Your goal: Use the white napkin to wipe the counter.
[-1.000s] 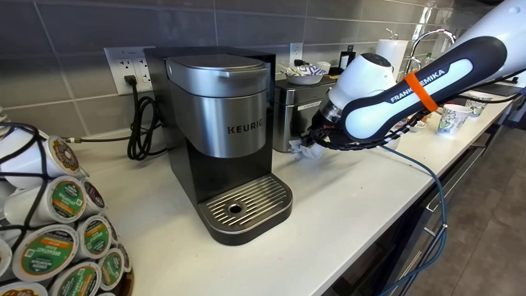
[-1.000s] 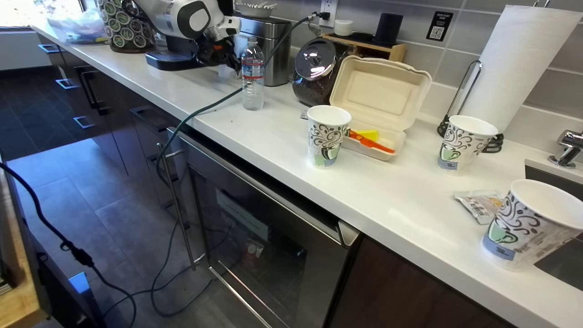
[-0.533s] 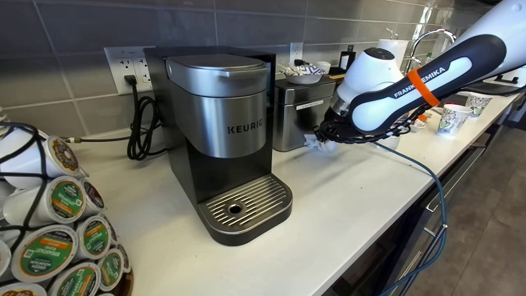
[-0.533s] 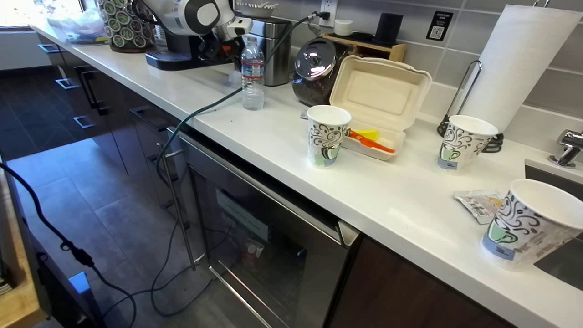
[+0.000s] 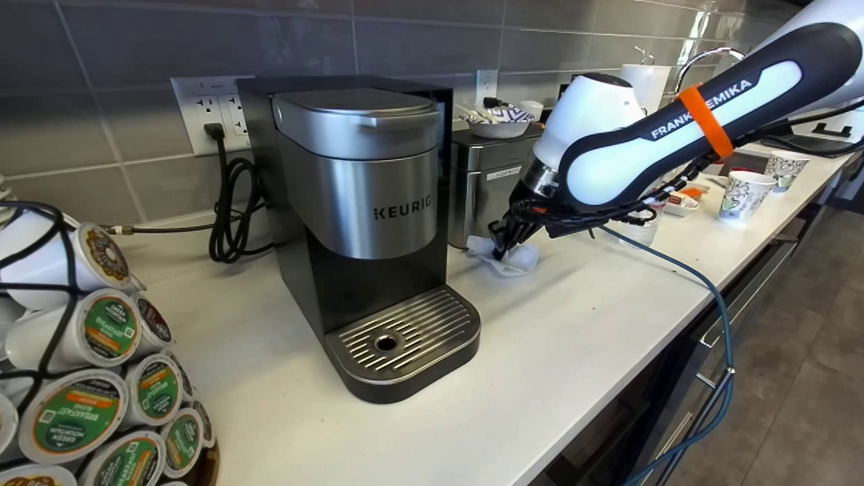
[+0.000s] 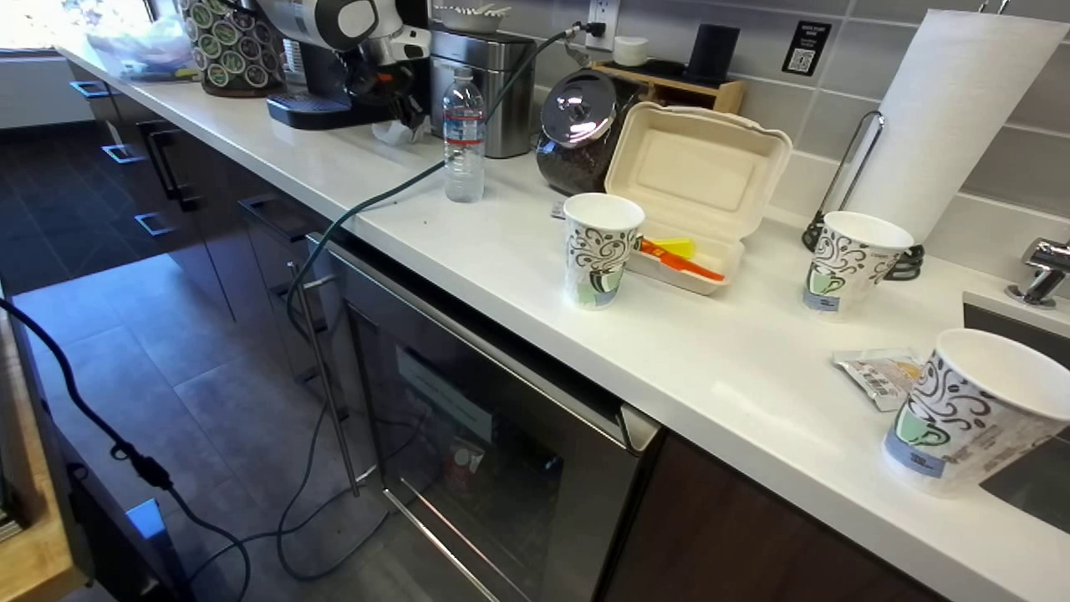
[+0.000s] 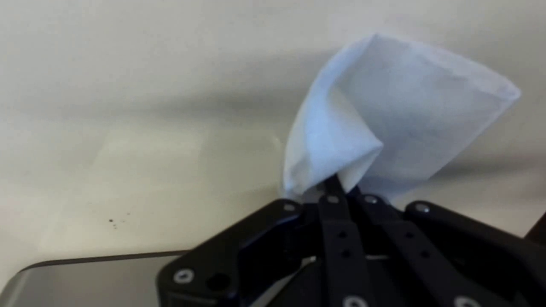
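Shifted since the earlier frame: the white napkin point(image 7: 409, 102) and my end effector point(image 7: 344, 187), both nearer the coffee maker point(image 5: 378, 196) now; other items look unmoved. Progress: grasp is done. Wiping seems under way, partway by my judgement, as the napkin sits low on the worktop point(image 5: 574, 351), apparently touching it, just beside the steel container point(image 5: 496, 202). Can't tell whether it touches the container or how hard I press.

Left: a few dark specks point(image 7: 111, 221) lie uncovered, apart from the napkin in the wrist view, and a lone dot point(image 5: 594, 308) shows nearer the front edge in an exterior view. Likely more passes needed if those count.

End effector is narrowed down on a pinch of the napkin. Napkin looks thin, white with a bluish cast; bunched and folded over where I grip it, one broad flap fanning out, far edge creased. Shadows suggest parts lift off the surface. No stain I can make out; that view is blurry.
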